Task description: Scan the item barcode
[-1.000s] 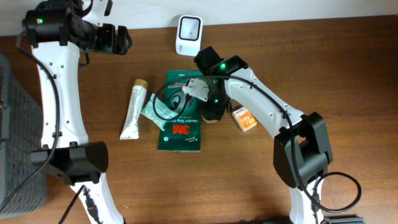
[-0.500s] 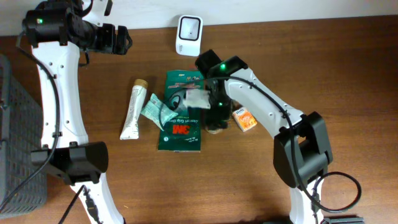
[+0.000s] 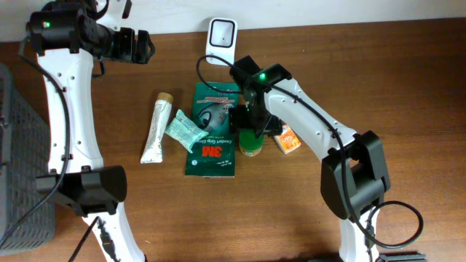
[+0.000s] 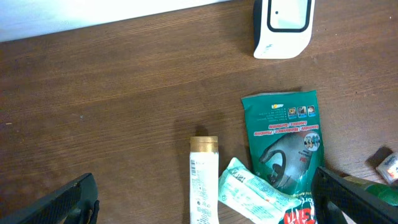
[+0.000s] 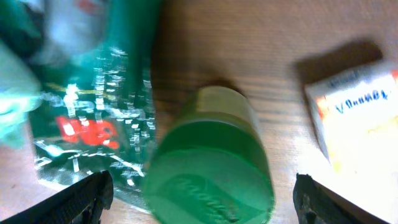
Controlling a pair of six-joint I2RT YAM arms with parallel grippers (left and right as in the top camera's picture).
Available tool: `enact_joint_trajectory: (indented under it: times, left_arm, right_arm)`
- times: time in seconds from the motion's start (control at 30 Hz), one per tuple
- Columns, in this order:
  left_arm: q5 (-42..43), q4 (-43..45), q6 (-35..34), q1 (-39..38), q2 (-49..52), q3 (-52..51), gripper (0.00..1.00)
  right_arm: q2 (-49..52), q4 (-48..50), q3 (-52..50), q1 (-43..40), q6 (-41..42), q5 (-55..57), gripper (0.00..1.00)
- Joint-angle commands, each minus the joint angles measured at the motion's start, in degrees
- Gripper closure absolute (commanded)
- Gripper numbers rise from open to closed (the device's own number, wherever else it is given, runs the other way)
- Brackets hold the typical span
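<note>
1. The left arm [image 3: 69,109] rises along the left edge of the surface [image 3: 408,87], and its wrist turns rightward at the far left corner, well apart from all the items.
2. The left jaws are spread wide with nothing between them; in the left wrist view their fingers [image 4: 62,205] show only at the bottom corners.
3. The right arm [image 3: 313,124] reaches from its base at the near right up and leftward, bends near the scanner [image 3: 221,33], then points its wrist down over the middle of the surface.
4. The right jaws stand wide. Their fingers [image 5: 87,196] sit on either side of the green-lidded jar [image 5: 211,162] with a gap on each side, so nothing is held.
5. The jar rests on the surface, just beside the right edge of the green packet [image 3: 211,138] and left of a small orange-and-white box [image 3: 289,140].
6. The scanner stands at the far edge, beyond the packet and apart from the jar.
7. A white tube [image 3: 156,129] and a pale teal sachet [image 3: 182,131] lie left of the packet.
</note>
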Motion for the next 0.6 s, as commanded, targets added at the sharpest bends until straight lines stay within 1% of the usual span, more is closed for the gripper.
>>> enact_joint_trajectory:
  times: [0.0, 0.03, 0.1, 0.13, 0.23, 0.37, 0.4, 0.43, 0.47, 0.53, 0.57]
  left_arm:
    - [0.59, 0.13, 0.55, 0.11, -1.01, 0.68, 0.01]
    - [0.61, 0.11, 0.52, 0.11, -1.01, 0.68, 0.01]
    - [0.61, 0.11, 0.52, 0.11, -1.01, 0.68, 0.01]
    - [0.61, 0.11, 0.55, 0.11, -1.01, 0.68, 0.01]
    - [0.61, 0.11, 0.55, 0.11, -1.01, 0.68, 0.01]
    - [0.61, 0.13, 0.55, 0.11, -1.01, 0.68, 0.01]
    - [0.61, 0.11, 0.55, 0.11, -1.01, 0.68, 0.01]
    - [0.61, 0.13, 0.55, 0.11, -1.01, 0.68, 0.01]
    - [0.61, 0.11, 0.55, 0.11, -1.01, 0.68, 0.01]
    - [0.61, 0.11, 0.52, 0.11, -1.01, 0.68, 0.01]
    - [0.61, 0.11, 0.55, 0.11, -1.01, 0.68, 0.01]
  right_arm:
    - [-0.26, 1.09, -2.47, -0.26, 4.44, 2.05, 0.11]
    - [-0.26, 1.62, -2.47, -0.26, 4.44, 2.03, 0.14]
    - [-0.26, 2.67, -2.45, -0.37, 4.44, 1.99, 0.27]
    - [-0.26, 3.74, -2.43, -0.63, 4.46, 1.75, 0.32]
    - [-0.28, 6.29, -2.38, -3.15, 7.32, 0.92, 0.39]
    - [-0.28, 7.58, -2.38, -6.49, 7.85, 0.63, 0.40]
    - [-0.28, 7.80, -2.38, -6.88, 6.10, 0.22, 0.40]
    - [-0.39, 8.52, -2.21, -7.10, 0.87, -0.85, 0.32]
    - [-0.44, 8.20, 0.04, -7.13, -9.92, -1.95, 0.16]
    - [-0.48, 5.03, 5.42, -7.13, -24.35, -2.14, 0.02]
    - [-0.48, 3.58, 7.10, -7.13, -28.63, -2.14, 0.01]
